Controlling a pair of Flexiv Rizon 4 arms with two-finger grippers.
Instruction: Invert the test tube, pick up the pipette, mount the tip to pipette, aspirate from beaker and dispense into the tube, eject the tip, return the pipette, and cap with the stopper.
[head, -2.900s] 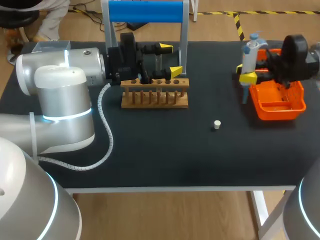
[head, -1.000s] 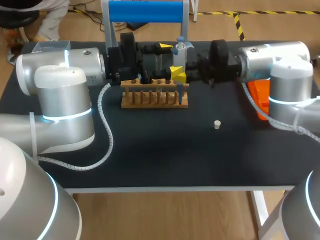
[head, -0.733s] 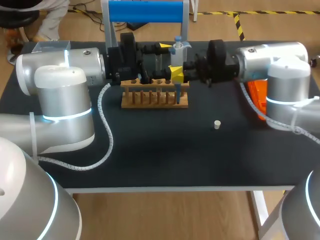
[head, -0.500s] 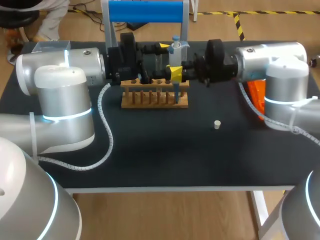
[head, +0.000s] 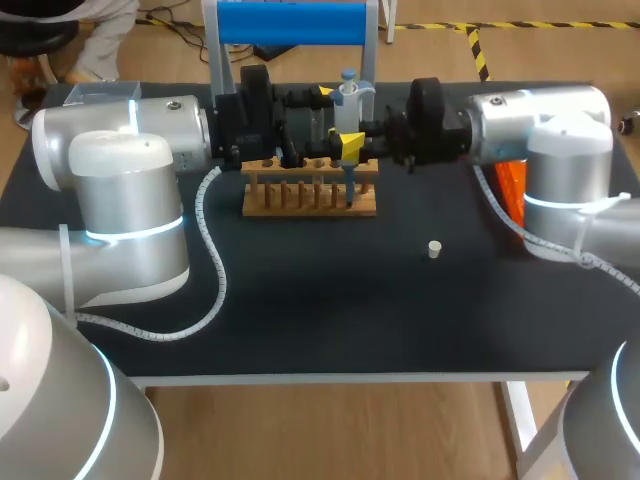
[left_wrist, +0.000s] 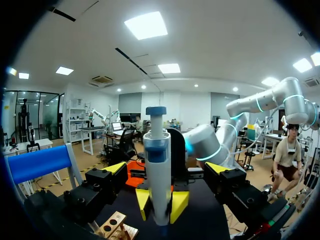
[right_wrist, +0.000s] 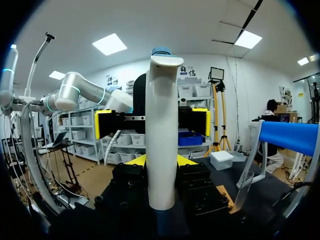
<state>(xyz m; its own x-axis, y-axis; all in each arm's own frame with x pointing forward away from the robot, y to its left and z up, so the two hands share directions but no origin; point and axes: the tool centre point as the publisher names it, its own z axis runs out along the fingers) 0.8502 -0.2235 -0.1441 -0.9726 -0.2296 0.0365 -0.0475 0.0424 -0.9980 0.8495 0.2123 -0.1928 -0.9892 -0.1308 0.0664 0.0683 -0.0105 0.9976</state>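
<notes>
Near the tabletop's far edge the right gripper (right_wrist: 161, 161) pinches the pipette (head: 347, 103) upright above the wooden test tube rack (head: 310, 198), seemingly to hand it over, while the left gripper (left_wrist: 166, 169) faces it, spread wide.

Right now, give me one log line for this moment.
right hand: shut on pipette | pipette: upright at rack | left hand: open, facing pipette | stopper: loose on table

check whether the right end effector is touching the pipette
Touching. The right wrist view shows the pipette standing upright inside the right end effector, with a yellow tip pressed against each side.
</notes>
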